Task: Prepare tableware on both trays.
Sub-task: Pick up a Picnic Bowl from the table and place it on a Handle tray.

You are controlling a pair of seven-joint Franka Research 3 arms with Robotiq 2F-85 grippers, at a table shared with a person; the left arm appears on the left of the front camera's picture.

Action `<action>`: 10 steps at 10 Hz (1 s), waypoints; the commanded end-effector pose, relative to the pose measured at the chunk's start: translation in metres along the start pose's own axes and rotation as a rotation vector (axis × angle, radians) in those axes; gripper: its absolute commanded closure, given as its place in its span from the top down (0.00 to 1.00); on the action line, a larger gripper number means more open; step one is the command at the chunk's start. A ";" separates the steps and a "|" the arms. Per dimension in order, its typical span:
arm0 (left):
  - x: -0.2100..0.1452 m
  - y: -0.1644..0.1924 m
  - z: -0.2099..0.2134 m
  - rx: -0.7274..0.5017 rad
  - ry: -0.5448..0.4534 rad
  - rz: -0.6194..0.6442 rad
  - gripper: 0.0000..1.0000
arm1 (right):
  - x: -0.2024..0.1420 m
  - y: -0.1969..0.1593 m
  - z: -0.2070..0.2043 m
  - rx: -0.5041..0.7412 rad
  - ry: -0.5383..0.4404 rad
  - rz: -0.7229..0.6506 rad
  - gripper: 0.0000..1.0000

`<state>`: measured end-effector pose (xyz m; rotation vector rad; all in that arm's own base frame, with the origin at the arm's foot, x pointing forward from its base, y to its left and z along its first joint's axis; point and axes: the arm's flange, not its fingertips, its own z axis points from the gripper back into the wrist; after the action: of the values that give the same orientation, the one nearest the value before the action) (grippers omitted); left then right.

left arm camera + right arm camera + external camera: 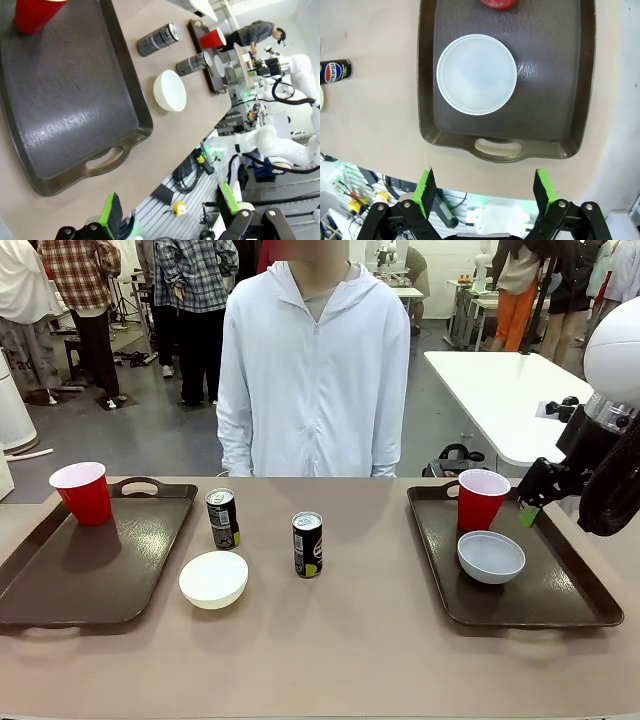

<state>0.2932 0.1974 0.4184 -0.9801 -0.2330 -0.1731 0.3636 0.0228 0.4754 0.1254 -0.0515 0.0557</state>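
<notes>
Tableware nearest the robot is the white bowl (213, 578), upright on the bare tabletop (350, 650) just right of the left tray (90, 575). The left hand (170, 204) hangs out past the tabletop's edge, off the handle end of that tray, its green-padded fingers (111, 212) spread wide with nothing between them. The right hand (484, 176) is likewise spread and empty; its wrist view looks straight down on the near handle of the right tray (545, 600).

In that tray's middle sits the pale grey-blue bowl (491, 556), empty and upright. A little farther back, two black cans stand on the tabletop between the trays: the right can (307, 544) slightly nearer, the left can (222, 519) close beside the left tray's rim.

Beyond the pale bowl, a short gap away, the right red cup (482, 499) stands in the far part of its tray, with the right hand well away from it, high up off the tray's near handle end. The left red cup (82, 492) stands in its tray's far left corner. A person (315, 380) in a white zipped jacket stands at the far side.
</notes>
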 end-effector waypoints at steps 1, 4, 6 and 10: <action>0.000 -0.003 0.001 -0.008 -0.008 0.013 1.00 | 0.001 0.001 -0.007 -0.005 -0.015 -0.013 1.00; 0.000 -0.003 0.001 -0.008 -0.008 0.013 1.00 | 0.000 0.000 0.000 0.000 0.000 0.000 1.00; 0.013 -0.018 0.014 0.026 -0.001 -0.029 1.00 | -0.029 -0.033 0.033 0.287 -0.034 0.034 1.00; 0.037 -0.115 -0.002 0.387 0.104 -0.179 1.00 | -0.033 -0.159 0.089 0.519 -0.115 -0.024 1.00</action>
<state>0.3073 0.1607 0.5143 -0.6738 -0.2595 -0.3161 0.3136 -0.1241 0.5445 0.5842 -0.1679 0.0324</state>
